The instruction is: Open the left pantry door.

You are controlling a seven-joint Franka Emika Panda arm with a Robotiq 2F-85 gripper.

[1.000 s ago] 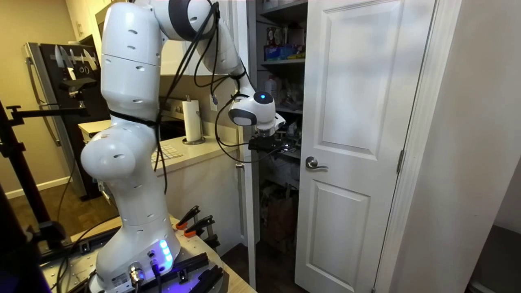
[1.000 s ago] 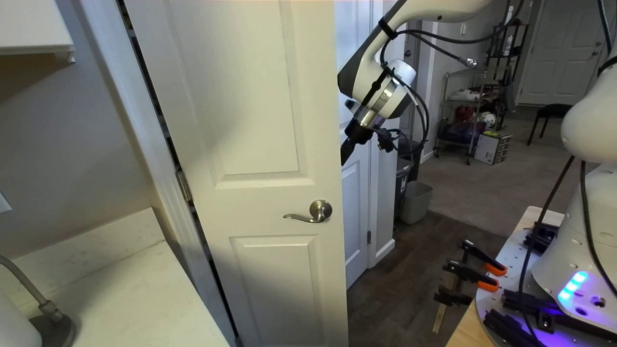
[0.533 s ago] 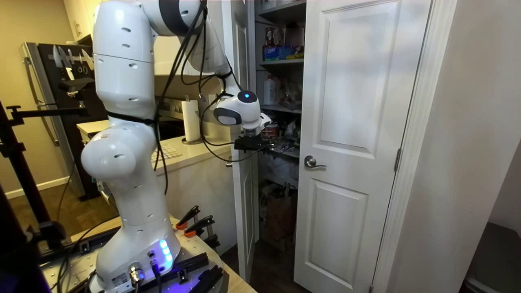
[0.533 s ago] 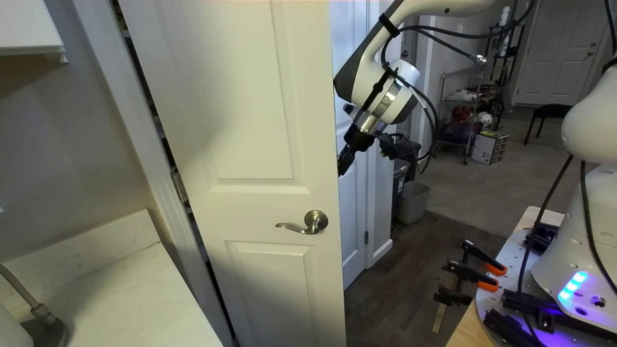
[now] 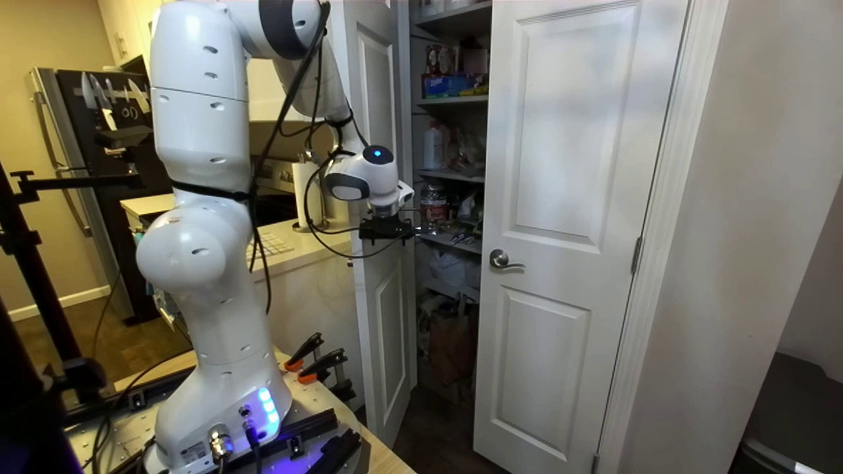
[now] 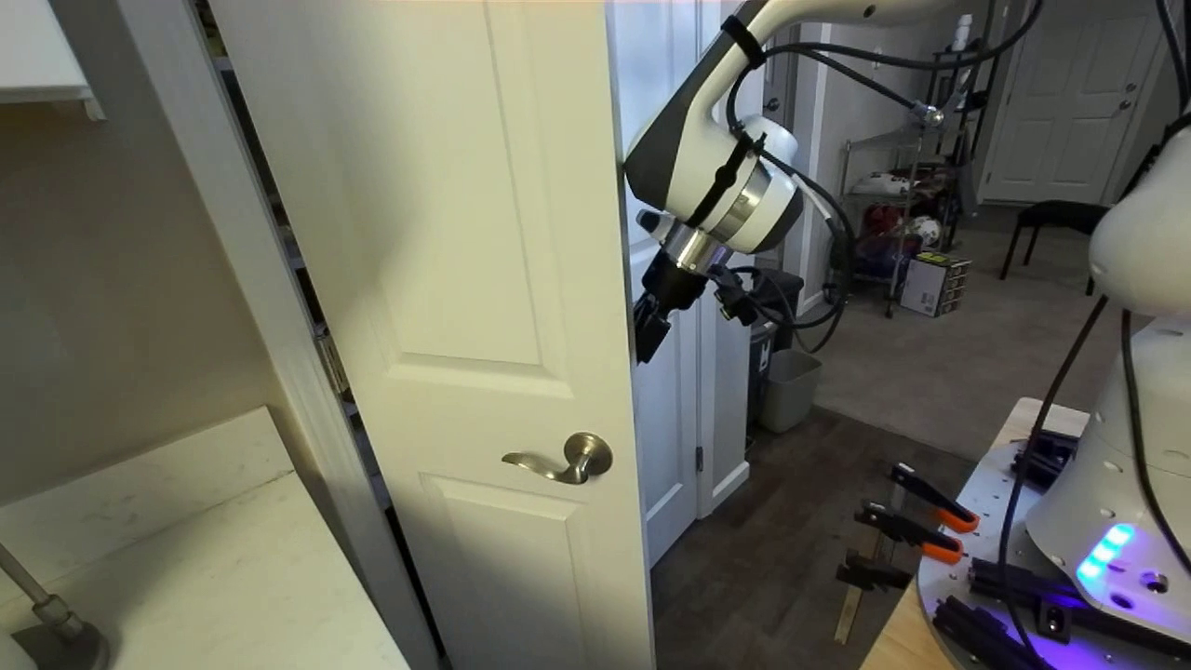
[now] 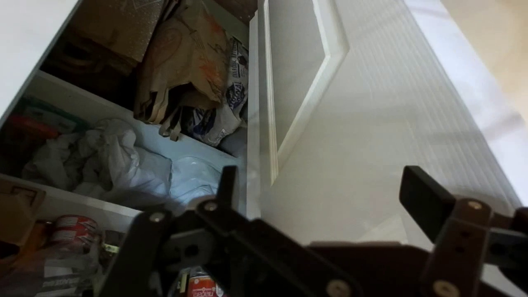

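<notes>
The left pantry door [image 6: 447, 279] is a white panelled leaf with a silver lever handle [image 6: 558, 461] near its right edge. It stands ajar; in an exterior view its inner face [image 5: 388, 316] shows behind my arm. My gripper [image 5: 421, 230] is on the inner side of this leaf, near its free edge. In another exterior view the gripper [image 6: 642, 340] sits at that edge, its tips partly hidden by the door. In the wrist view the gripper [image 7: 328, 189] is open, nothing between its fingers, the inner face [image 7: 350, 144] close behind. Contact cannot be told.
The matching right leaf [image 5: 560, 263] stands beside the opening. Pantry shelves [image 5: 454, 174] hold jars, boxes and bags; a paper bag [image 7: 185, 62] is low inside. A counter [image 5: 296, 243] with a paper towel roll [image 5: 306, 194] lies behind the arm. Clamps [image 5: 323, 362] grip the robot's table.
The left door has swung further open, outward toward the counter. My gripper has moved with it, leftward in one exterior view and lower in the other. The background has shifted slightly left.
</notes>
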